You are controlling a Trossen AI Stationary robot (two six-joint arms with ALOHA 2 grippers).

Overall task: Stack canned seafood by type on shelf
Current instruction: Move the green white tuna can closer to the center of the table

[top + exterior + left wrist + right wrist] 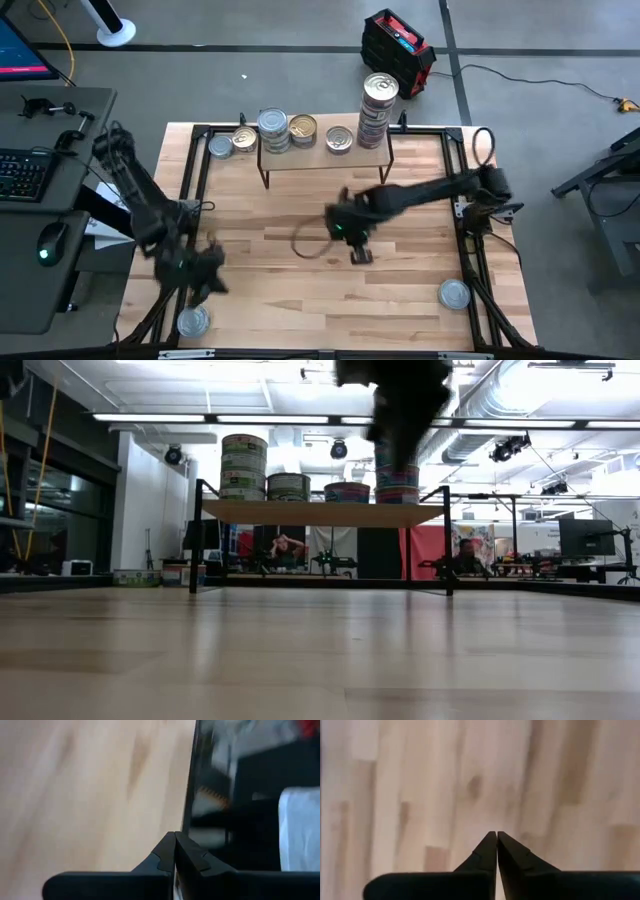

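The shelf (325, 153) stands at the table's far side; its board (320, 512) carries tins. A tall stack of tins (378, 105) stands at its right end. A shorter silver-lidded stack (273, 130), a gold-lidded tin (302, 130) and a silver tin (339, 139) sit along it. Two more tins (232, 143) lie at its left end; on the board or beside it, I cannot tell. One loose tin (193, 321) rests near the near-left corner, another (454, 294) near the near-right corner. My left gripper (205, 280) (174, 837) is shut just beyond the near-left tin. My right gripper (358, 255) (497, 836) is shut over the bare mid-table.
A black metal frame (195, 180) runs around the tabletop. A thin dark cable loop hangs from my right wrist, left of my right gripper. In the low view my right arm (400, 405) hangs in front of the shelf's right end. A desk with a keyboard (25, 175) stands left of the table.
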